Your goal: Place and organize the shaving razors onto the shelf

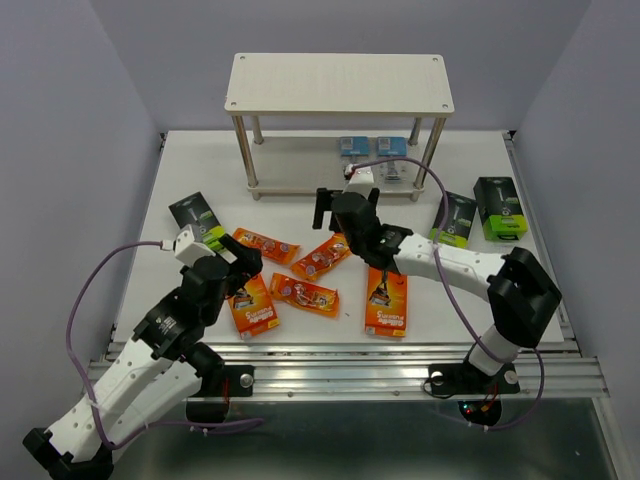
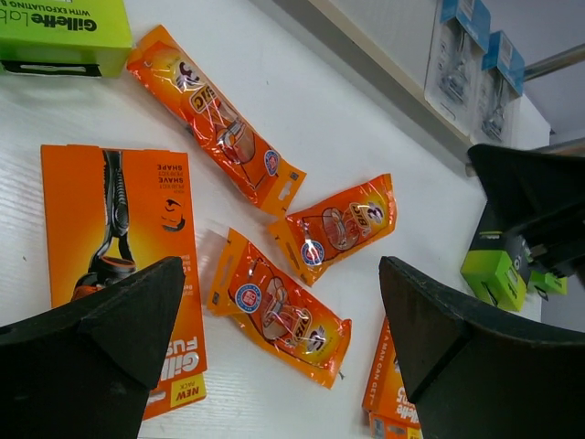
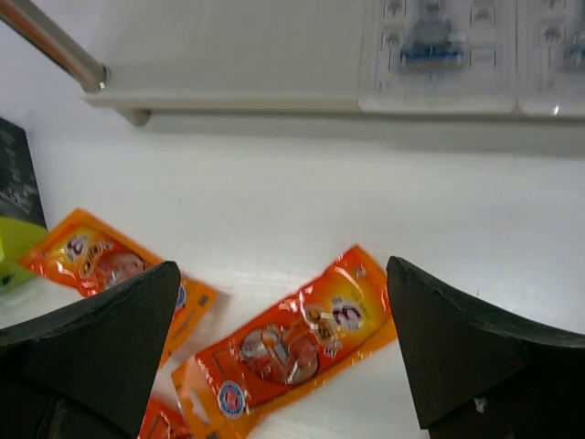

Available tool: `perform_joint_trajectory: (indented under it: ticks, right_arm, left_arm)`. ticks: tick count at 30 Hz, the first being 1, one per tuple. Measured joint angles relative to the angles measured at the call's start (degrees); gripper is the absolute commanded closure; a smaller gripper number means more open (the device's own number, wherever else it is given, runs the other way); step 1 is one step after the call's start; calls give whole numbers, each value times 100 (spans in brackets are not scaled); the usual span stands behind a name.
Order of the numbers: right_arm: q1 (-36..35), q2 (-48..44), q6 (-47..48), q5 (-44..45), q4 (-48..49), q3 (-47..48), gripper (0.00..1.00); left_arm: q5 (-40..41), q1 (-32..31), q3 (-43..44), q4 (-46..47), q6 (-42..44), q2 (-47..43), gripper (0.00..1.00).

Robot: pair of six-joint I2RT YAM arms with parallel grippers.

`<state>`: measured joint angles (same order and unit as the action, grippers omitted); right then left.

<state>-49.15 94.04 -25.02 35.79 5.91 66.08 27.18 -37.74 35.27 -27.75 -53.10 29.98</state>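
The shelf (image 1: 340, 85) stands at the back; two clear-blue blister packs (image 1: 352, 146) lie on its lower board (image 3: 228, 55). Three orange foil packets (image 1: 304, 295) and two flat orange boxes (image 1: 386, 302) lie scattered mid-table. Black-and-lime boxes rest at the left (image 1: 197, 218) and right (image 1: 500, 208). My left gripper (image 1: 243, 270) hovers open above the table, one foil packet (image 2: 279, 311) showing between its fingers. My right gripper (image 1: 345, 212) also hangs open, above another foil packet (image 3: 292, 343). Neither holds anything.
A second black-and-lime box (image 1: 455, 218) leans near the shelf's right leg (image 1: 432, 150). A flat orange box (image 2: 119, 247) lies partly under my left finger. Purple cables loop from both arms. Grey walls close in the table on three sides.
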Motion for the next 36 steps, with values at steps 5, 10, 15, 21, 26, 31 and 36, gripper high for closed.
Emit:
perform_joint_trajectory:
  ticks: [5, 10, 15, 21, 26, 31, 36]
  right_arm:
    - [-269, -271, -822, -105, -732, -566, 0]
    - [-269, -581, -1521, -610, -911, -1237, 0]
    - [-535, -584, -2273, -927, -702, -1600, 0]
    - [-833, -382, -3064, -1099, -81, -1746, 0]
    - [-868, -26, -3482, -1180, 256, -1740, 0]
    - [-868, 415, -3788, -1217, 251, -1703, 2]
    - [-868, 667, -4081, -1231, 376, -1521, 16]
  left_arm:
    - [-400, 0, -68, 138, 39, 42, 1]
    - [-831, 0, -197, 422, 46, 422, 1]
    - [-1012, 0, -376, 599, 28, 520, 1]
    - [-1045, 0, -417, 656, 7, 350, 1]
    - [-1045, 0, -420, 656, 4, 234, 1]
    - [-1023, 0, -463, 649, 2, 101, 1]
    - [-1005, 0, -476, 649, 2, 20, 1]
